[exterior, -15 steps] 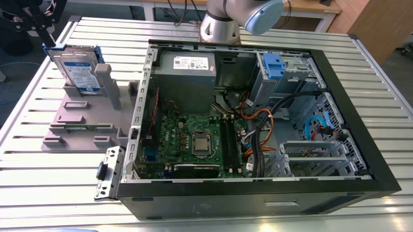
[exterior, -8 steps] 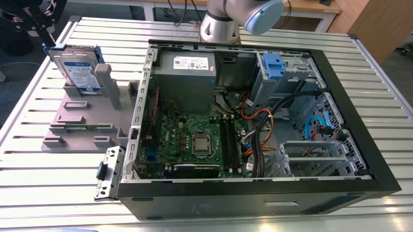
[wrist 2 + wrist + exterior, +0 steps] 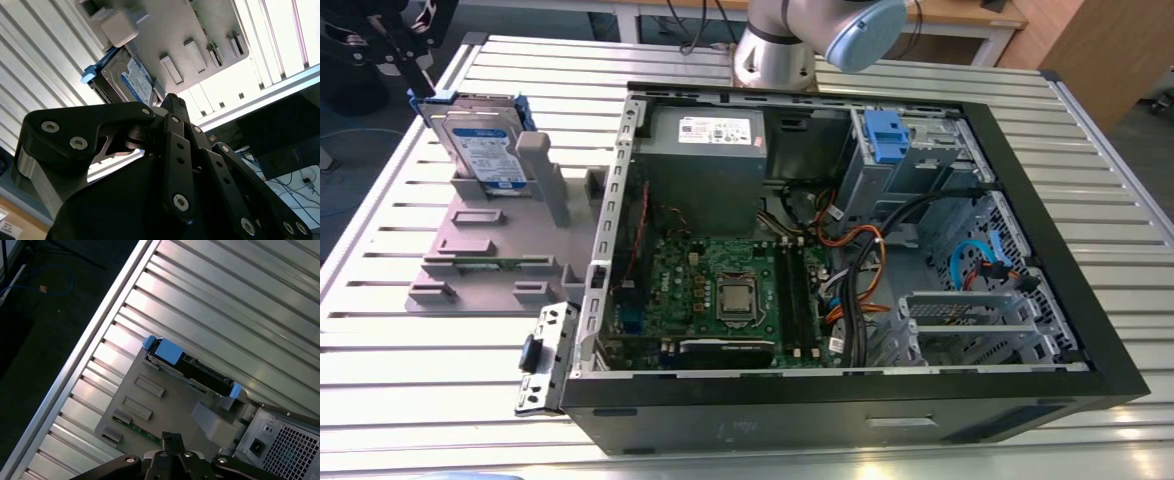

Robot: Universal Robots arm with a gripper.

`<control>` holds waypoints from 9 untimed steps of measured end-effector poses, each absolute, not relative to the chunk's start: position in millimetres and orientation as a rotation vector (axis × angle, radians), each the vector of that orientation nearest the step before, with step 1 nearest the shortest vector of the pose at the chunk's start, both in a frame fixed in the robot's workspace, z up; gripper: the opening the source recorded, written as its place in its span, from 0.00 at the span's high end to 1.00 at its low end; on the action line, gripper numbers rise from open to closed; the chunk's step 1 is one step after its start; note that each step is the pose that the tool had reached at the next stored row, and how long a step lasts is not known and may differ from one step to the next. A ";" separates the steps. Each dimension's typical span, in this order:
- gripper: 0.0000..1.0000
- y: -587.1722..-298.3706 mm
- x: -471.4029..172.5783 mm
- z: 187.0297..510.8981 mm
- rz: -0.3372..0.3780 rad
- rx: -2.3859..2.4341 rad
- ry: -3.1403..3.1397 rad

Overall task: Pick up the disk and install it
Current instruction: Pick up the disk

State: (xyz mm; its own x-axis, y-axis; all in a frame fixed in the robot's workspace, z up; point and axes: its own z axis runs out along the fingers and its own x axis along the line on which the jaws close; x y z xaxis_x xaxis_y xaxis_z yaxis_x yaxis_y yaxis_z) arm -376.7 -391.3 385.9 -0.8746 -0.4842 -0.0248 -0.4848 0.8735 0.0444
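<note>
The disk (image 3: 482,148) stands upright in the grey holder (image 3: 494,245), near the empty, closed claw (image 3: 169,437).

A slatted metal table (image 3: 440,330) stands over dark floor (image 3: 45,315), with wooden furniture (image 3: 1101,55) behind.

The disk (image 3: 478,140) stands on edge in a slotted holder (image 3: 480,245) on the worktop (image 3: 400,345), at the exterior view's left of the open computer case (image 3: 787,420). The gripper (image 3: 414,85) is above and to the side of the disk, clear of it. Within the case the motherboard (image 3: 720,290) lies before the power supply (image 3: 707,135).
</note>
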 end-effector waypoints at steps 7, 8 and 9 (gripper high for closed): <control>0.89 -391.3 -376.7 385.9 0.077 -0.795 3.025; 0.89 -391.3 -376.7 385.9 0.077 -0.796 3.025; 0.89 -391.3 -376.7 385.9 0.077 -0.798 3.025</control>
